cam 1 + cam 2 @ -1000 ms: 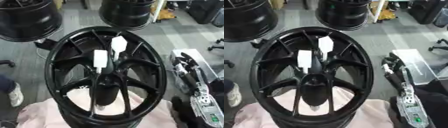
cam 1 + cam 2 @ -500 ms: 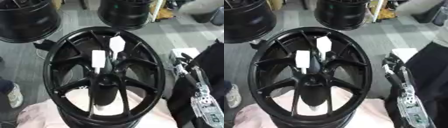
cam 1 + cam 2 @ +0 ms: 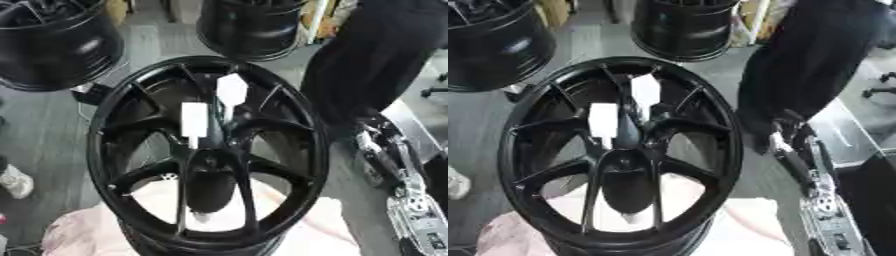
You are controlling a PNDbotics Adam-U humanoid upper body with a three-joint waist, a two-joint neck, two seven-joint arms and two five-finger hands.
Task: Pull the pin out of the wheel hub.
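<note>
At the right edge, the robot's right hand [image 3: 791,150] hangs beside the wheel hub [image 3: 208,155], clear of its rim; whether its fingers are apart or curled I cannot tell. Two white tags [image 3: 194,120] sit on the spokes near the centre. Possibly one marks the pin. Pink cloth [image 3: 289,235] lies beneath.

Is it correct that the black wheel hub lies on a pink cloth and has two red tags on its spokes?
Not quite: the two tags are white, not red, as the left eye view shows. The black wheel hub does lie on a pink cloth.
</note>
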